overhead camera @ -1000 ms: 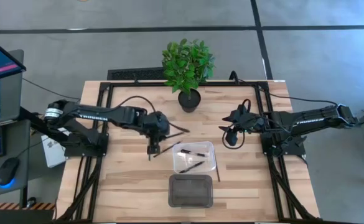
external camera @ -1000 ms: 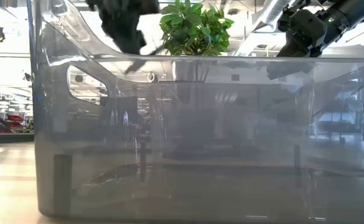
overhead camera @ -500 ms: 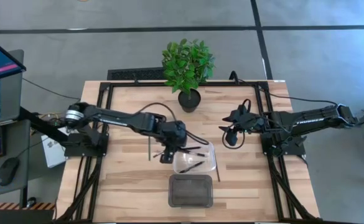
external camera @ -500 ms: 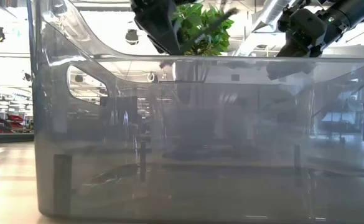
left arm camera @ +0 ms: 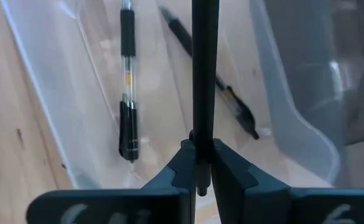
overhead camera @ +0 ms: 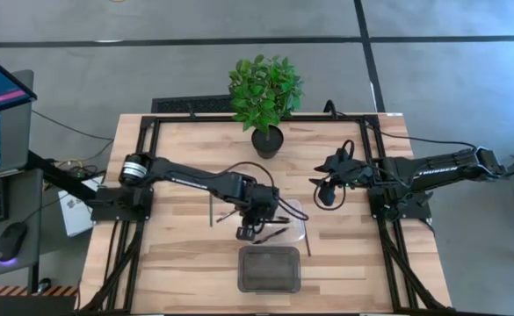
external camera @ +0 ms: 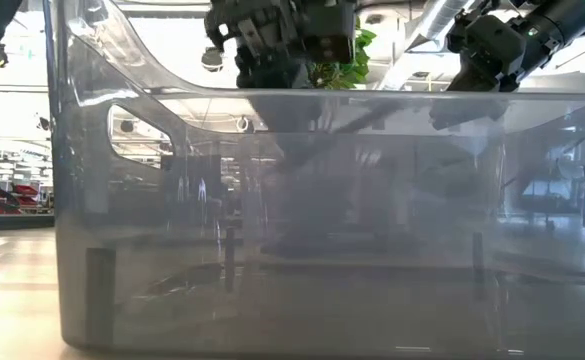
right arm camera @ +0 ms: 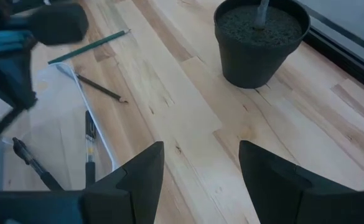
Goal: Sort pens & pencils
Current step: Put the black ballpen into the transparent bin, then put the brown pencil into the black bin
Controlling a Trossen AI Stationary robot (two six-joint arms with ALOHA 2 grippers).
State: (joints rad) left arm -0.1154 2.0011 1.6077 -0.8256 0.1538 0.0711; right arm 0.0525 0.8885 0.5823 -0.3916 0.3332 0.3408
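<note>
My left gripper (overhead camera: 248,232) hangs over the clear tray (overhead camera: 300,207) and is shut on a black pen (left arm camera: 205,68). Two more pens (left arm camera: 127,81) (left arm camera: 214,84) lie flat on the tray's floor below it. Two slim pencils lie on the table left of the tray and another (overhead camera: 307,239) lies along the tray's right side. The right wrist view shows a green pencil (right arm camera: 88,46) and a dark one (right arm camera: 101,90) on the wood. My right gripper (overhead camera: 325,195) waits open (right arm camera: 200,180) to the right of the tray, above the table. My left gripper pinches the black pen between its two fingers (left arm camera: 183,165) close to one end; a short stub (left arm camera: 200,186) shows behind the pads. The rest of the pen (left arm camera: 205,37) sticks out ahead of the fingers, in line with them. The pen is lifted clear above the clear tray.
A dark tray (overhead camera: 269,268) sits just nearer than the clear one; its smoky wall (external camera: 272,250) fills the low view. A potted plant (overhead camera: 266,92) stands at the far middle of the table. Bare wood lies left of the trays.
My left gripper has carried the pen from the table left of the clear tray toward the right and near edges, and down, until it is over the tray. It has stayed shut on the pen.
</note>
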